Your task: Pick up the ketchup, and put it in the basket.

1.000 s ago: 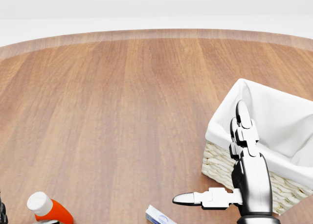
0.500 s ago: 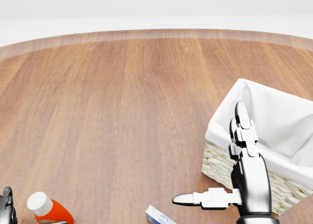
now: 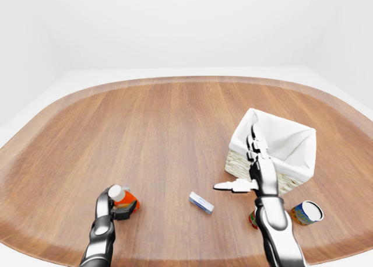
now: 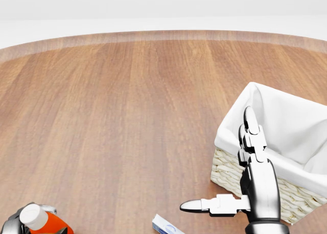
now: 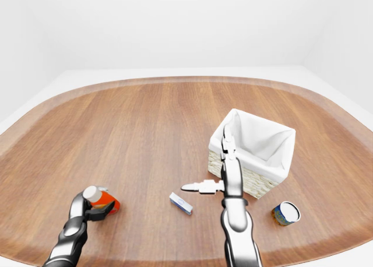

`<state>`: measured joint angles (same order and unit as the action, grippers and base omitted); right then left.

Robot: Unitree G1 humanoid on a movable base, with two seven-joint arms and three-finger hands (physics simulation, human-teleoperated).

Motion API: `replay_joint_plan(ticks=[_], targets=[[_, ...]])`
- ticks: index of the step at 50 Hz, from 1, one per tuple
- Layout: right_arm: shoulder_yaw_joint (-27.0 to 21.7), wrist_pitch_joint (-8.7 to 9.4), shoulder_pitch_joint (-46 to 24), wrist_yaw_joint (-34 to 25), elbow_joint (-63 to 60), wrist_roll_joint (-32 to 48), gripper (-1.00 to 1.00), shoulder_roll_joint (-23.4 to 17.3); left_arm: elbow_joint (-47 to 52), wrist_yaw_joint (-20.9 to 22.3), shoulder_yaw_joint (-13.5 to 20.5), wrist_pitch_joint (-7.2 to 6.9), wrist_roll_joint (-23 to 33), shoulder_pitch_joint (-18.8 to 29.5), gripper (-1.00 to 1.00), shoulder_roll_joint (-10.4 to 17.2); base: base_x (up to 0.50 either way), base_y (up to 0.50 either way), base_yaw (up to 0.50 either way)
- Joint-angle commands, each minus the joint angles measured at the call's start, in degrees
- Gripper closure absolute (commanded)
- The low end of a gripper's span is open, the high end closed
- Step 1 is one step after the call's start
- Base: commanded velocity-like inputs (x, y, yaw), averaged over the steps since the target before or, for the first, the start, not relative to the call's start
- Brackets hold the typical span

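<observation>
The ketchup [image 3: 125, 198], a red bottle with a white cap, lies on the wooden table at the lower left of the left-eye view. My left hand [image 3: 116, 204] is at it, one dark finger curling under the bottle and the others behind the cap. In the head view only the bottle [image 4: 45, 223] and bits of the hand show at the bottom-left corner. The wicker basket [image 3: 281, 121] with a white liner stands at the right. My right hand [image 4: 218, 161] hovers open beside the basket's left wall, fingers straight up, thumb pointing left, holding nothing.
A small blue-and-white box [image 3: 201, 202] lies between the two hands. A blue tin can [image 3: 306, 212] lies right of my right arm, and a small red thing [image 3: 252, 219] peeks from behind that arm. The table's rounded edge [image 3: 175, 261] runs close below.
My left hand rose into the head view at the bottom left and wrapped round the ketchup. The bottle's cap shifted slightly left and down. The right hand barely moved.
</observation>
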<state>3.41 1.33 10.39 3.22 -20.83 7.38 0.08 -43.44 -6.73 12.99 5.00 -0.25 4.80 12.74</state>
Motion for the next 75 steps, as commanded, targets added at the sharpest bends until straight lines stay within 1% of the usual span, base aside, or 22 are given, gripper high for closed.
replay_joint_plan(ticks=[1, 7, 12, 18, 21, 29, 33, 42, 43, 47, 53, 55, 59, 61, 65, 66, 69, 71, 72, 73, 74, 75], targets=[[-0.25, -0.49, -0.75, -0.03, 1.96, 0.21, -1.00, -0.02, -1.19, -1.15, -0.04, 0.00, 1.22, 0.02, 0.95, 0.12, 0.00, 0.00, 0.00], [-0.13, -0.31, -0.73, -0.14, 2.03, 0.51, -1.00, -0.03, -2.63, -1.60, -0.45, 0.00, 1.87, 0.34, 0.95, 0.02, 0.00, 0.00, 0.00], [0.01, -0.18, -0.63, -0.14, 1.84, 0.65, -1.00, 0.03, -1.51, -1.47, -0.66, 0.00, 1.83, -0.04, 0.95, -0.17, 0.00, 0.00, 0.00], [0.17, 0.02, -0.28, -0.19, 1.04, 0.69, -1.00, 0.02, 5.91, -0.55, -0.69, 0.00, 1.56, -1.76, 0.95, -1.41, 0.00, 0.00, 0.00], [0.14, 0.04, -0.12, -0.24, 0.72, 0.62, -1.00, -0.02, 12.06, -0.11, -0.99, 0.00, 2.04, -2.74, 0.96, -2.68, 0.00, 0.00, 0.00], [0.20, 0.17, 0.50, -0.45, -0.33, 0.50, -1.00, -0.05, 20.72, -0.03, -1.62, 0.00, 3.35, -2.29, 0.96, -4.59, 0.00, 0.00, 0.00], [0.30, 0.23, 1.07, -0.56, -1.16, 0.44, -1.00, -0.08, 25.83, -0.60, -2.72, 0.00, 4.49, -2.26, 0.95, -5.88, 0.00, 0.00, 0.00], [0.55, 0.50, 1.60, -0.67, -2.24, 0.28, -1.00, -0.13, 31.38, -0.88, -4.38, 0.00, 5.57, -1.20, 0.96, -7.24, 0.00, 0.00, 0.00], [0.73, 0.39, 1.73, -0.68, -2.26, 0.33, -1.00, -0.12, 34.65, -0.61, -5.04, 0.00, 5.61, -1.41, 0.96, -7.81, 0.00, 0.00, 0.00], [0.67, 0.51, 1.80, -0.74, -2.59, 0.22, -1.00, -0.21, 38.23, -0.46, -6.08, 0.00, 5.94, -1.17, 0.95, -8.69, 0.00, 0.00, 0.00], [0.51, 0.38, 1.86, -0.80, -2.59, 0.07, -1.00, -0.20, 38.69, -0.71, -7.00, 0.00, 6.37, -0.12, 0.95, -9.21, 0.00, 0.00, 0.00], [0.64, 0.79, 2.06, -0.84, -3.32, 0.11, -1.00, -0.18, 37.24, -0.97, -7.35, 0.00, 6.35, 0.95, 0.95, -9.35, 0.00, 0.00, 0.00], [0.58, 0.55, 1.89, -0.83, -2.93, 0.06, -1.00, -0.20, 39.00, -0.94, -8.05, 0.00, 6.41, 0.72, 0.95, -9.71, 0.00, 0.00, 0.00], [0.67, 0.51, 1.84, -0.79, -2.85, 0.13, -1.00, -0.17, 40.34, -0.82, -8.42, -0.74, 6.41, 0.73, 0.95, -9.95, 0.00, 0.00, 0.00], [0.60, 0.38, 1.80, -0.77, -2.72, 0.05, -1.00, -0.19, 44.13, -0.43, -9.28, -3.58, 6.49, 0.36, 0.95, -10.52, 0.00, 0.00, 0.00], [0.60, 0.39, 1.80, -0.77, -2.72, 0.05, -1.00, -0.19, 44.20, -0.42, -9.30, -3.63, 6.50, 0.35, 0.95, -10.54, 0.00, 0.00, 0.00], [0.67, 0.35, 1.87, -0.78, -2.86, 0.06, -1.00, -0.19, 45.63, -0.34, -10.07, -4.83, 6.86, 0.49, 0.95, -10.99, 0.00, 0.00, 0.00], [0.65, 0.39, 2.00, -0.83, -3.11, 0.03, -1.00, -0.22, 48.15, -0.21, -11.04, -6.65, 7.21, 0.35, 0.95, -11.57, 0.00, 0.00, 0.00], [0.60, 0.37, 2.06, -0.83, -3.21, 0.04, -1.00, -0.24, 48.02, -0.29, -11.42, -6.37, 7.34, 0.32, 0.95, -11.82, 0.00, 0.00, 0.00], [0.57, 0.40, 2.09, -0.77, -3.36, 0.11, -1.00, -0.23, 49.17, -0.15, -11.71, -7.25, 7.45, 0.21, 0.95, -11.94, 0.00, 0.00, 0.00], [0.48, 0.48, 2.11, -0.84, -3.49, 0.02, -1.00, -0.25, 49.68, -0.19, -12.08, -7.45, 7.62, 0.09, 0.95, -12.16, 0.00, 0.00, 0.00], [0.31, 0.44, 2.08, -0.85, -3.53, -0.09, -1.00, -0.25, 50.60, -0.13, -12.74, -7.96, 7.79, -0.08, 0.95, -12.53, 0.00, 0.00, 0.00]])
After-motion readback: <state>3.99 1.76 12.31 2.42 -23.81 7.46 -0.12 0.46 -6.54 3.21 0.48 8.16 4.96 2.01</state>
